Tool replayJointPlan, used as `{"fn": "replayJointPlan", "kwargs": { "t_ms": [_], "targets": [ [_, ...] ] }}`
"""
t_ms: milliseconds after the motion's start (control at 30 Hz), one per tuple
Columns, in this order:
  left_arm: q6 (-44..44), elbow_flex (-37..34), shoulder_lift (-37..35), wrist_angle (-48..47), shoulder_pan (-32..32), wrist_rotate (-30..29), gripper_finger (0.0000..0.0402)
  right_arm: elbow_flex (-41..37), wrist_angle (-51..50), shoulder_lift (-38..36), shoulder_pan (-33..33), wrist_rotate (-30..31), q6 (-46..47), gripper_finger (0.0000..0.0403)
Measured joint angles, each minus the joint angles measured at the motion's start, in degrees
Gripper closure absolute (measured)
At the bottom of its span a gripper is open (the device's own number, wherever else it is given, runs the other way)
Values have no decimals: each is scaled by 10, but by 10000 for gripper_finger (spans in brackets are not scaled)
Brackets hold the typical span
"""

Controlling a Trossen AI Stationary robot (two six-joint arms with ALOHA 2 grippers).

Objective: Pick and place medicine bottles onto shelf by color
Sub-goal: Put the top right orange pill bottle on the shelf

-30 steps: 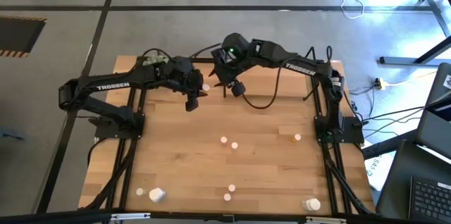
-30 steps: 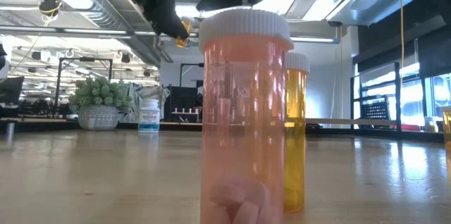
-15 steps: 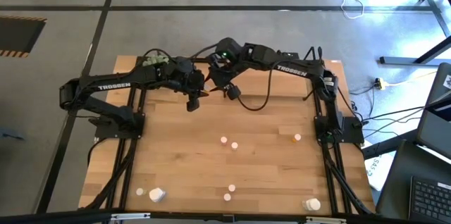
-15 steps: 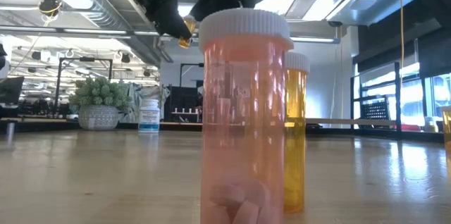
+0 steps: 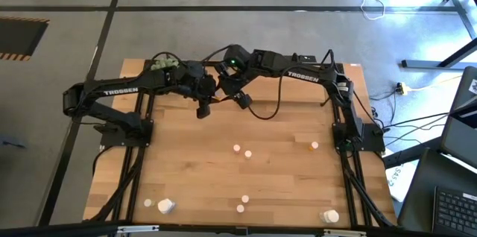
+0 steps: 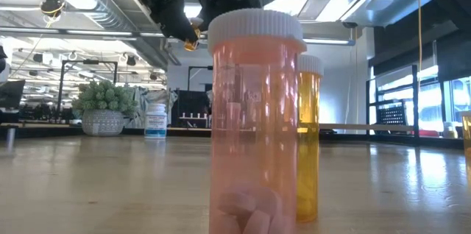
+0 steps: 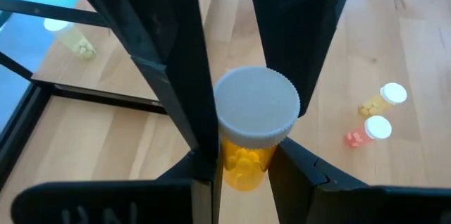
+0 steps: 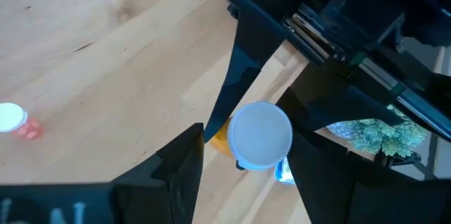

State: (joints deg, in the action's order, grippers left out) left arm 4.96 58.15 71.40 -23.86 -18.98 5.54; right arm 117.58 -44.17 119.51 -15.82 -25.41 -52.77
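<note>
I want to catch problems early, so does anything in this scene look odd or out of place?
Nothing looks spilled or damaged. One thing stands out: the orange bottle hangs above the table, clamped in the left gripper, while the right gripper straddles its white cap with fingers open. Two grippers are at one bottle.

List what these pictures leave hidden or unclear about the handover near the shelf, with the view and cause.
- Right gripper: right wrist view does not show whether its fingers touch the orange bottle in the left gripper.
- Shelf: high view, partly covered by the right arm.
- Pink bottle: low view, cut off below.
</note>
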Motion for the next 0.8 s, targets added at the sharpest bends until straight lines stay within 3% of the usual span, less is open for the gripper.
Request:
{"fn": "replayJointPlan", "kwargs": {
  "t_ms": [533, 800],
  "targets": [
    [4, 0, 0, -5, 0, -3, 326, -1, 13, 0, 0, 3, 33, 267],
    [4, 0, -1, -6, 0, -4, 326, -1, 14, -1, 1, 4, 46, 277]
  ]
}}
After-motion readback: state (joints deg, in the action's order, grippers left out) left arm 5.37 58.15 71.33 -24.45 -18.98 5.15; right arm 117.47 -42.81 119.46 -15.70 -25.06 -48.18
